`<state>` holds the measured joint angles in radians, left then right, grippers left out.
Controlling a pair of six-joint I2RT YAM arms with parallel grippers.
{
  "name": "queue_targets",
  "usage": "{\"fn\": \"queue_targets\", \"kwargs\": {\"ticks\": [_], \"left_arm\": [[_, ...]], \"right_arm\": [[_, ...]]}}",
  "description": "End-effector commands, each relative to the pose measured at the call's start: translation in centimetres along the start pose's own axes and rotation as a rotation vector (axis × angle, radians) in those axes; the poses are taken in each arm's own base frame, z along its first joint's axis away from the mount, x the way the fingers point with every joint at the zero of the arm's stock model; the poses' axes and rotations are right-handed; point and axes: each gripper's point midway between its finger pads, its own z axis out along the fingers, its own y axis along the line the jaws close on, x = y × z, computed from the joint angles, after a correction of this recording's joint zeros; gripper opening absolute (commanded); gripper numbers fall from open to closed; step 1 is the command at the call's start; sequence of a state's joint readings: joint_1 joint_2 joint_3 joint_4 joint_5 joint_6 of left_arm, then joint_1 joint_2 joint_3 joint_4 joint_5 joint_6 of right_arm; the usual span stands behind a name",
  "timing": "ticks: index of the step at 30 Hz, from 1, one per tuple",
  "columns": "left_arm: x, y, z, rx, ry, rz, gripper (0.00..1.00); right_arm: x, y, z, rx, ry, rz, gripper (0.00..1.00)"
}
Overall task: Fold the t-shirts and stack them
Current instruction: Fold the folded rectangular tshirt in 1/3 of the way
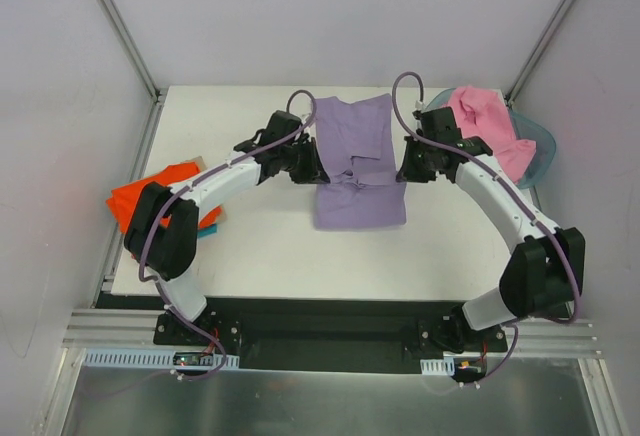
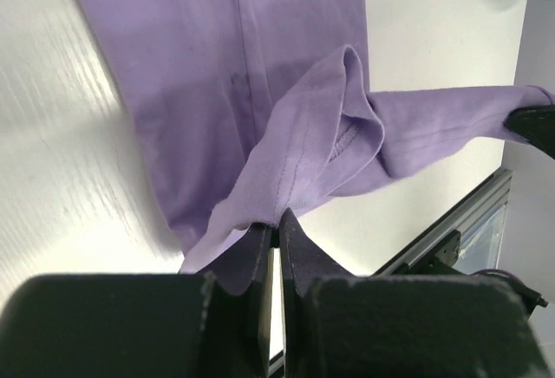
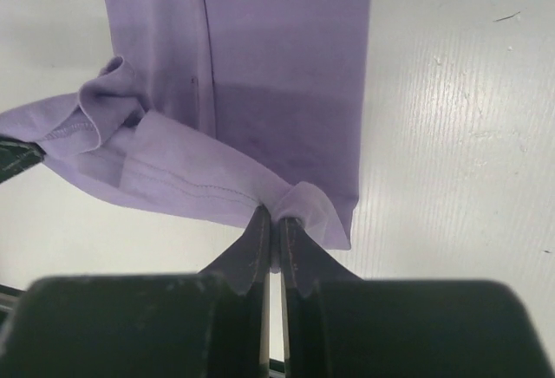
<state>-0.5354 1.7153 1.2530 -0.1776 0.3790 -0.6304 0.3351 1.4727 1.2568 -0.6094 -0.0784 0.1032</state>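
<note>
Mid-fold: my left gripper (image 1: pixel 312 168) and right gripper (image 1: pixel 407 169) each pinch a side of the lavender t-shirt (image 1: pixel 352 131), which lies on the bench (image 1: pixel 270 246). Next, I judge, both must travel together to keep the fold straight.

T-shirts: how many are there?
4: lavender mid-table; pink in the basket, right; orange-red at left, teal sliver under it. Others may be hidden.
</note>
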Motion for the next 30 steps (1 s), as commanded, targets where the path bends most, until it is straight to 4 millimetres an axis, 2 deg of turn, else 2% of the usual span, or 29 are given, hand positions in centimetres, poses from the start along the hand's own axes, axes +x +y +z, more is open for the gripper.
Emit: {"fn": "queue_targets", "kwargs": {"ticks": [1,2,9,13,24,30], "left_arm": [[-2.0,-0.7,-0.2,0.032,-0.007,0.036,0.0],[-2.8,-0.8,-0.3,0.034,-0.021,0.043,0.0],[-4.7,0.4,1.6,0.024,-0.004,0.019,0.0],[-6.0,1.2,2.4,0.011,-0.012,0.006,0.0],[-6.9,2.8,4.5,0.032,0.037,-0.038,0.0],[-7.3,4.7,5.8,0.006,0.05,-0.086,0.0]], "right_arm": [[-3.0,0.7,0.0,-0.045,-0.041,-0.04,0.01],[-3.1,0.6,0.6,-0.045,-0.028,-0.039,0.01],[-5.4,-0.4,2.3,-0.029,-0.033,-0.023,0.01],[-6.2,-1.1,3.8,-0.026,-0.019,-0.008,0.06],[-8.0,-1.3,6.8,-0.013,-0.017,-0.02,0.07],[-8.4,-1.7,8.7,-0.001,-0.012,-0.009,0.1]]}}
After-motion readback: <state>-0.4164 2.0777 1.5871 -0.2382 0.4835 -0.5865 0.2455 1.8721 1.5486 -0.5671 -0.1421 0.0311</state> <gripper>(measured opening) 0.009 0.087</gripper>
